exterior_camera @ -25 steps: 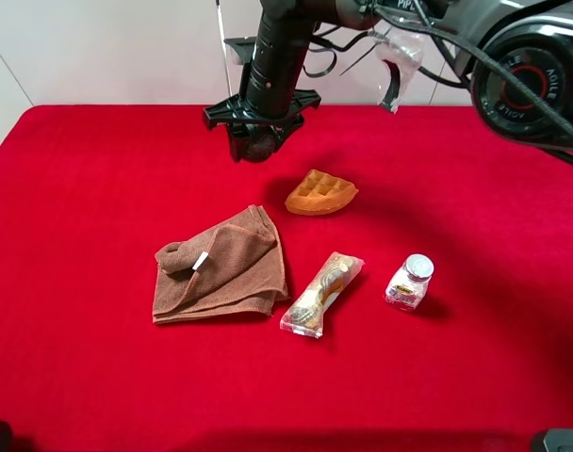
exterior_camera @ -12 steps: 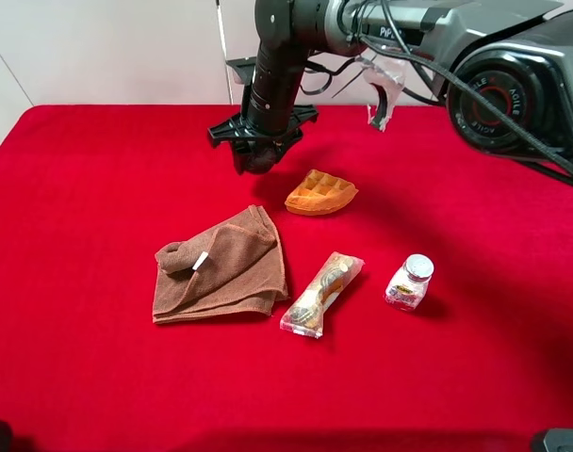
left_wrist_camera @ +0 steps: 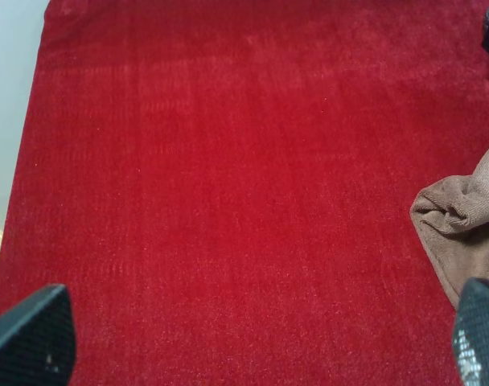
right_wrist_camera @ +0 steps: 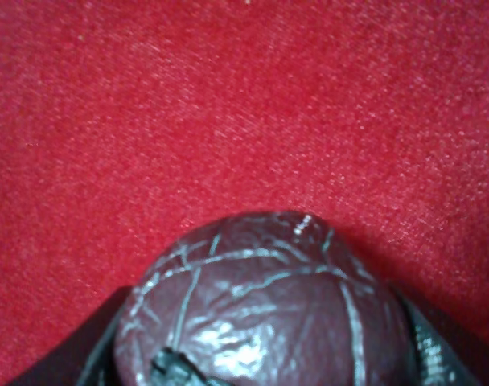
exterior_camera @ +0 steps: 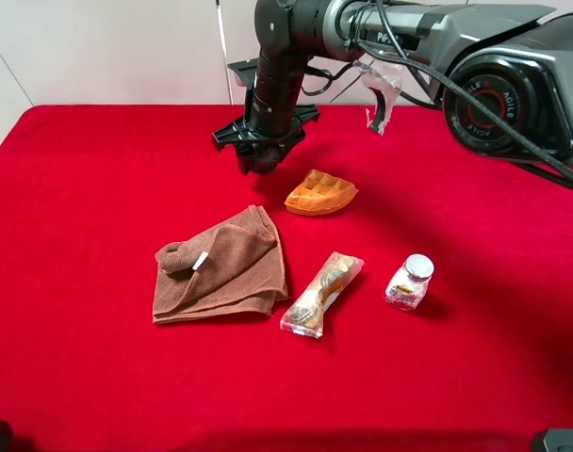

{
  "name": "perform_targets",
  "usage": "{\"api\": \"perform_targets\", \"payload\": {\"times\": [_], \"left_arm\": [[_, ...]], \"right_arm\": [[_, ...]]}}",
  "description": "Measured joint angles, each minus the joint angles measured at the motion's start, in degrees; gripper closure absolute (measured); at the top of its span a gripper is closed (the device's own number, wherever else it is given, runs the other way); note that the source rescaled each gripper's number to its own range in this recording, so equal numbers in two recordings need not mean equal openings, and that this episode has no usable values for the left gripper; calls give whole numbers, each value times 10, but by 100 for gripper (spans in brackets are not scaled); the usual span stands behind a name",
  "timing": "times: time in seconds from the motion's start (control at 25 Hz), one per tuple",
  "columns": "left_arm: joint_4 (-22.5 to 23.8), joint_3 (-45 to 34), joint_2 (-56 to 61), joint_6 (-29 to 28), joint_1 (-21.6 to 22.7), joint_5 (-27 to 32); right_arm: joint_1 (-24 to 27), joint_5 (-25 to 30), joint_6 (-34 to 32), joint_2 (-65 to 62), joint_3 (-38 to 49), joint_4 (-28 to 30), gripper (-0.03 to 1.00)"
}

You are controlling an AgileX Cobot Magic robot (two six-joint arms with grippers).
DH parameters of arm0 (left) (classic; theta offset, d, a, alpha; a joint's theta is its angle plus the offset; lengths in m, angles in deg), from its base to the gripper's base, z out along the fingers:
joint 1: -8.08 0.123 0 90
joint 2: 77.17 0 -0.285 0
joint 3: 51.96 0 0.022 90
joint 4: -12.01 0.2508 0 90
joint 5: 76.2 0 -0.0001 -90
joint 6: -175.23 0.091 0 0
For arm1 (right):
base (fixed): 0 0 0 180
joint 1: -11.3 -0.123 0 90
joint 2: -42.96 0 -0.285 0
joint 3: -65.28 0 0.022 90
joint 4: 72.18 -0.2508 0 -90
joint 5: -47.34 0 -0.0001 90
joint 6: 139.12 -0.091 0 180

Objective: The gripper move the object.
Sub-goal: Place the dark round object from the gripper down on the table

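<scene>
My right gripper (exterior_camera: 264, 156), black with splayed claw fingers, hangs from the arm that reaches in from the right, just behind and left of the orange waffle (exterior_camera: 321, 192). It is shut on the dark brown ball (exterior_camera: 260, 162). In the right wrist view the ball (right_wrist_camera: 269, 301) shows a shiny panelled surface, low over the red cloth, with a finger (right_wrist_camera: 88, 358) on either side. Whether it touches the cloth I cannot tell. My left gripper (left_wrist_camera: 256, 338) is open and empty over bare cloth.
A crumpled brown towel (exterior_camera: 221, 266) lies left of centre and also shows in the left wrist view (left_wrist_camera: 466, 217). A wrapped snack packet (exterior_camera: 321, 293) and a small silver-capped jar (exterior_camera: 410, 282) lie in front of the waffle. Red cloth (exterior_camera: 79, 188) covers the table.
My right gripper has moved a little to the right and lower with the ball in it, closer to the waffle. The other things have not moved.
</scene>
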Motion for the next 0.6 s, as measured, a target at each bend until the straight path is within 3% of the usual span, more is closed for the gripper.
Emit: {"api": "perform_targets", "payload": {"times": [0.6], "left_arm": [[0, 0, 0, 0, 0, 0]], "right_arm": [[0, -2, 0, 0, 0, 5, 97]]}}
